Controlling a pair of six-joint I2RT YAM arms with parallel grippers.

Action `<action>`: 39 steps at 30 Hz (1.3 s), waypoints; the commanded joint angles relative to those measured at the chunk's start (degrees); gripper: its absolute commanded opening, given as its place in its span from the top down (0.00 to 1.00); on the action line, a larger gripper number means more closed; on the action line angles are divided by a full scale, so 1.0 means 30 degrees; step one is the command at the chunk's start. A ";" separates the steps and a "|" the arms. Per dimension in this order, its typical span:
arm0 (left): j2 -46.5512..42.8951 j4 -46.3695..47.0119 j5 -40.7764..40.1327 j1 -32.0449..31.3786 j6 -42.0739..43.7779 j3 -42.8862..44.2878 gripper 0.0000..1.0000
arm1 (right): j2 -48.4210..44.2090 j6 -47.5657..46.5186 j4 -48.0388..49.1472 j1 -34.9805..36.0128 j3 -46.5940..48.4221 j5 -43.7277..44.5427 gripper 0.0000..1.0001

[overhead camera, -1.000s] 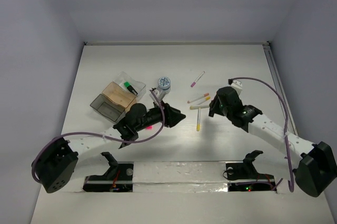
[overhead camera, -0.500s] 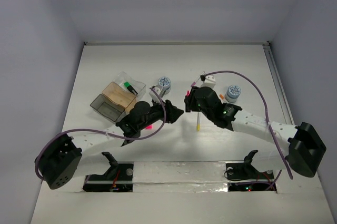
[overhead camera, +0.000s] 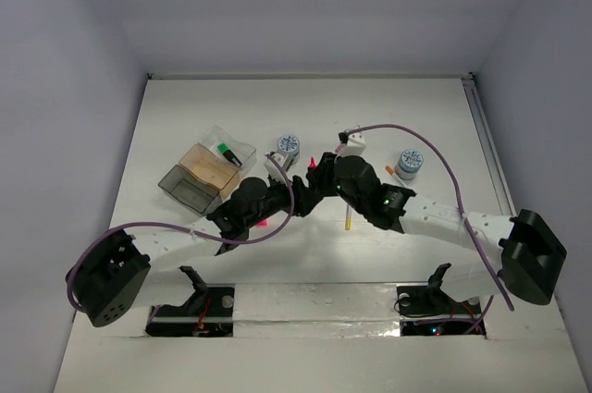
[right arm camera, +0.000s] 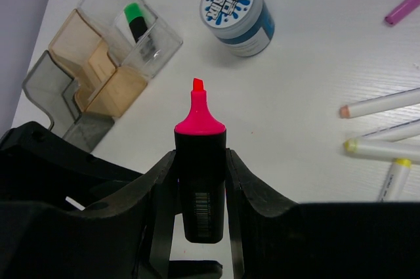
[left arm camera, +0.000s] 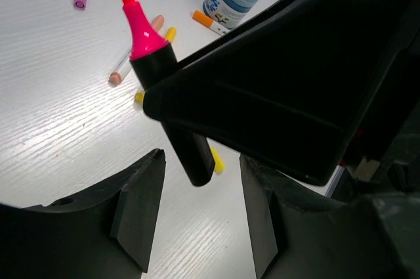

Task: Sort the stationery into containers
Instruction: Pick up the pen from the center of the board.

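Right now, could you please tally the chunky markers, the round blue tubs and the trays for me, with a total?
Chunky markers: 2, the pink highlighter and the green-capped marker.
Round blue tubs: 2, the left tub and the right tub.
Trays: 3, the clear tray, the tan tray and the grey tray.
Total: 7.
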 commanded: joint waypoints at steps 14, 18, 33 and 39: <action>-0.0643 0.1803 -0.1023 -0.0074 -0.0292 0.0143 0.64 | -0.0339 0.0328 0.2456 0.1341 0.0140 -0.0799 0.97; -0.0878 0.1979 -0.1403 -0.0074 -0.0409 -0.0120 0.70 | -0.0309 0.0562 0.2427 0.1519 -0.0152 -0.0740 0.97; -0.2108 0.1979 -0.2958 -0.0074 0.0058 -0.0736 1.00 | -0.0689 0.1294 0.1812 0.2105 -0.0856 -0.0594 0.95; -0.3045 0.2301 -0.2112 -0.0074 0.1025 -0.1116 1.00 | -0.1597 0.1178 0.1167 0.2105 -0.1060 0.0138 0.83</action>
